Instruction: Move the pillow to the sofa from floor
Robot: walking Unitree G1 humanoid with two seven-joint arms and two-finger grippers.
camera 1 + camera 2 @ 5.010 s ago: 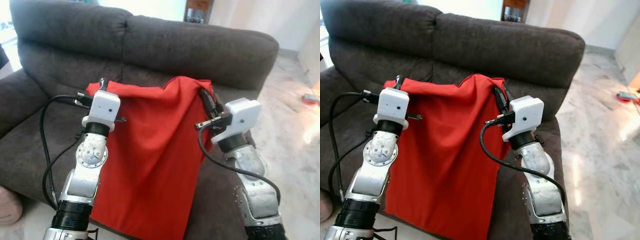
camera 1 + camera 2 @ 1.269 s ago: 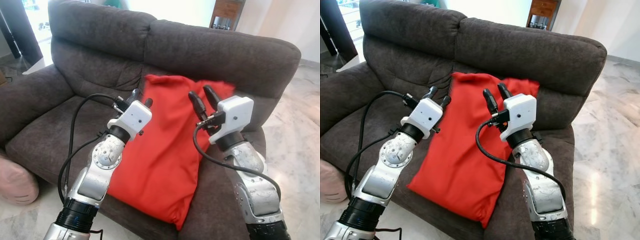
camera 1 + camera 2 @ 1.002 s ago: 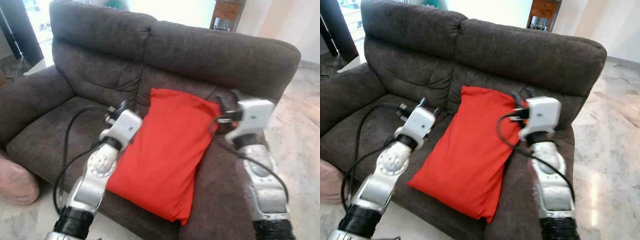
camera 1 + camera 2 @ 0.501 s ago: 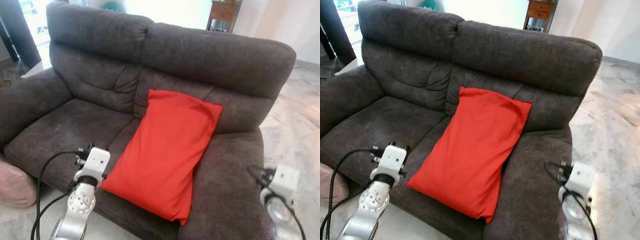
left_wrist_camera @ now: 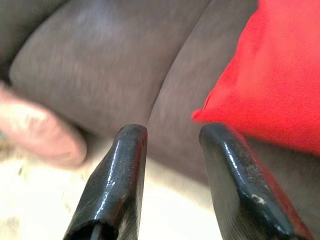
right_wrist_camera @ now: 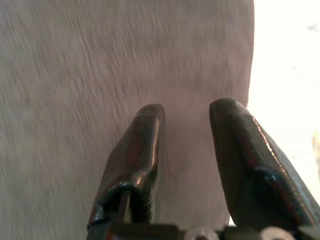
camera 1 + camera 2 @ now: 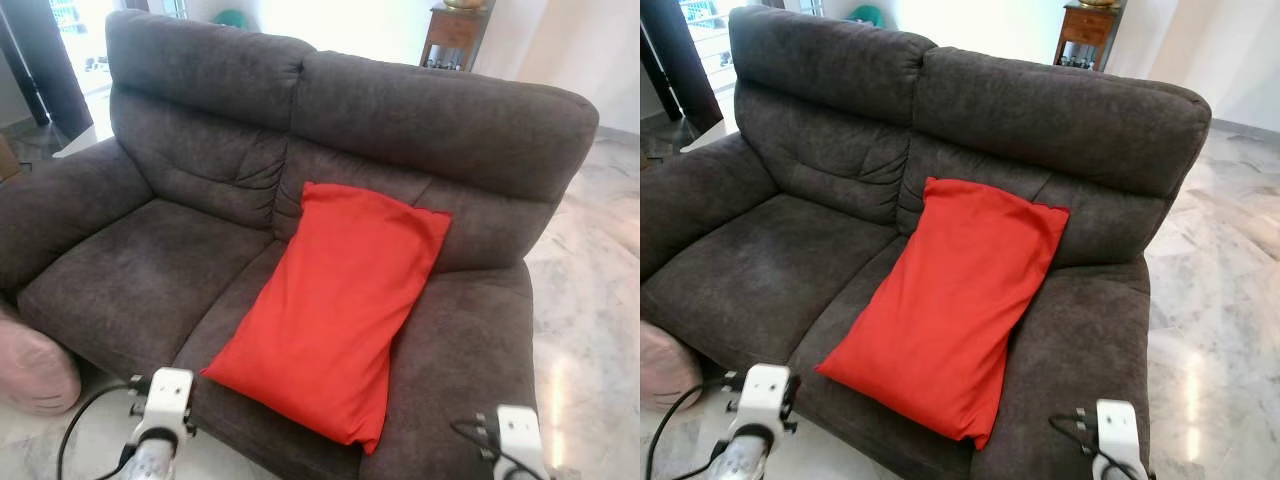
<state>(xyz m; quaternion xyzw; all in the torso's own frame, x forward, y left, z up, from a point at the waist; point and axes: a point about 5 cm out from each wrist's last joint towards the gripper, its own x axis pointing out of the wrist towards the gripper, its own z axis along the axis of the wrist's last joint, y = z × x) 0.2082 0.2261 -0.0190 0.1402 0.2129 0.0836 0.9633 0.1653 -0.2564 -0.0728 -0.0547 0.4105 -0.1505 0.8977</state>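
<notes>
The red pillow [image 7: 345, 300] lies slanted on the right seat of the dark grey sofa [image 7: 210, 110], its top leaning against the backrest and its lower corner reaching the seat's front edge. Both arms hang low at the frame's bottom, with only their white wrist housings showing. My left gripper [image 5: 170, 135] is open with nothing between its fingers, pointing at the sofa's front edge beside the pillow's lower corner [image 5: 265, 90]. Over the grey sofa fabric [image 6: 100, 75] at the right end, my right gripper [image 6: 187, 112] is open and holds nothing.
A pink cushion [image 7: 35, 370] sits on the floor by the sofa's left arm. Pale marble floor [image 7: 590, 300] spreads to the right. A wooden side table [image 7: 455, 30] stands behind the sofa.
Both grippers let go of the pillow, which now rests on the sofa. The arms dropped down and back to the bottom of the frame.
</notes>
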